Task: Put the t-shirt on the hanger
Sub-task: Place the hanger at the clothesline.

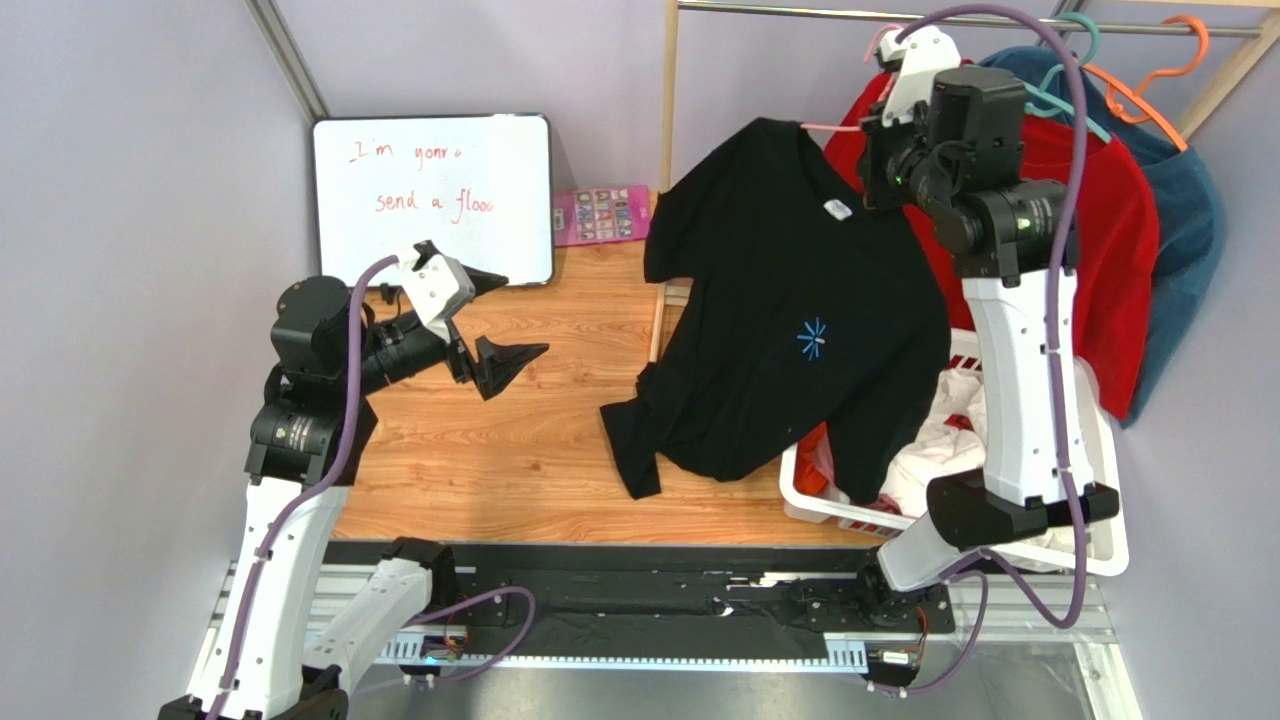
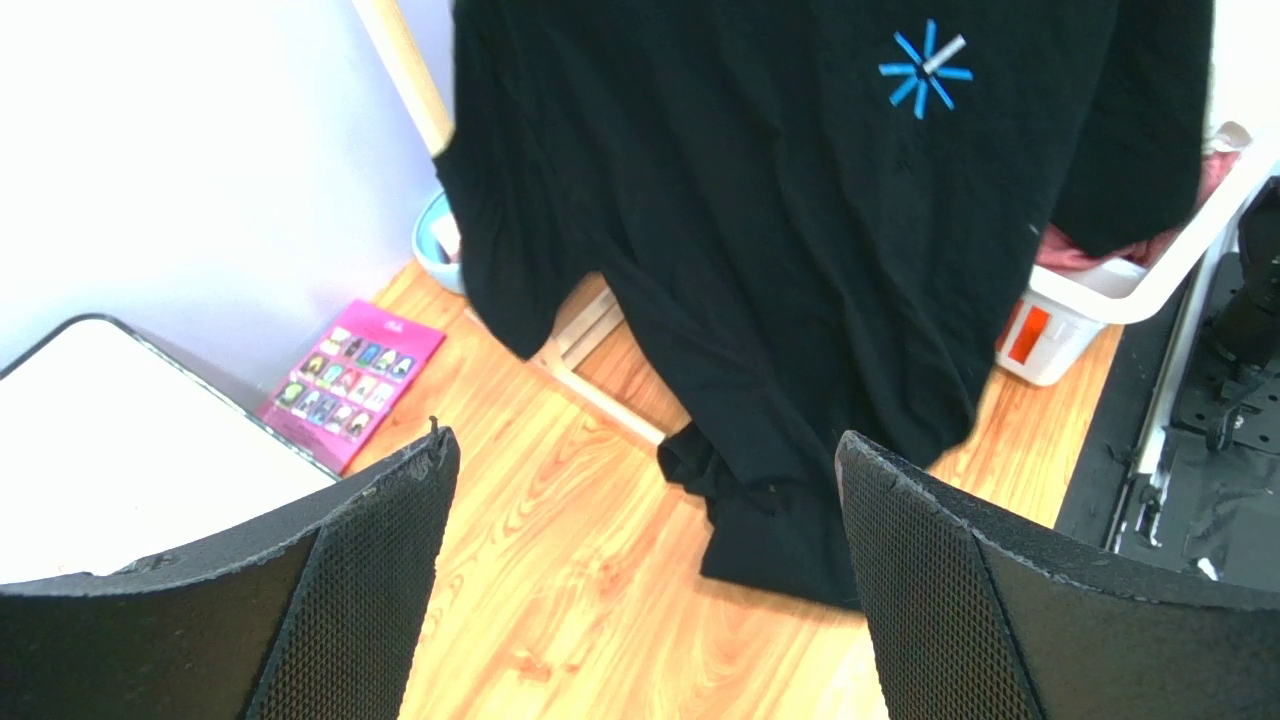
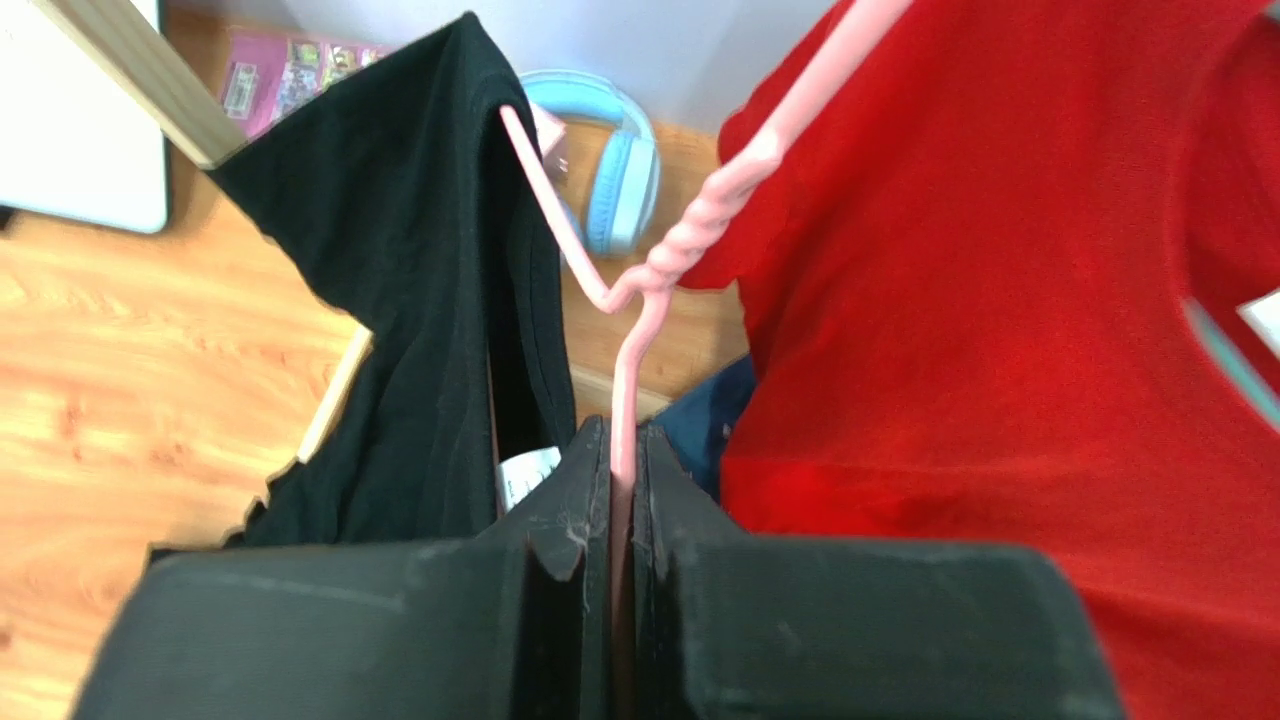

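The black t-shirt [image 1: 781, 300] with a blue chest mark [image 1: 813, 338] hangs tilted from the pink hanger [image 1: 836, 128]; its lower hem is bunched on the wooden table [image 1: 496, 450]. My right gripper [image 1: 887, 147] is raised beside the collar. In the right wrist view it [image 3: 624, 438] is shut on the hanger [image 3: 661, 270] wire below the twisted neck, and one hanger arm runs into the t-shirt [image 3: 406, 300] near its white neck label [image 3: 522, 477]. My left gripper [image 1: 496, 320] stands open over the table, left of the t-shirt [image 2: 781, 225], with nothing between its fingers [image 2: 361, 585].
A red shirt [image 1: 1120, 255] and a teal-blue shirt [image 1: 1187, 210] hang behind my right arm on teal and orange hangers [image 1: 1157, 90] from a rail [image 1: 842, 12]. A white laundry basket [image 1: 1104, 540] sits front right. A whiteboard [image 1: 428, 195], a pink card [image 1: 601, 215] and blue headphones [image 3: 616, 165] lie at the back.
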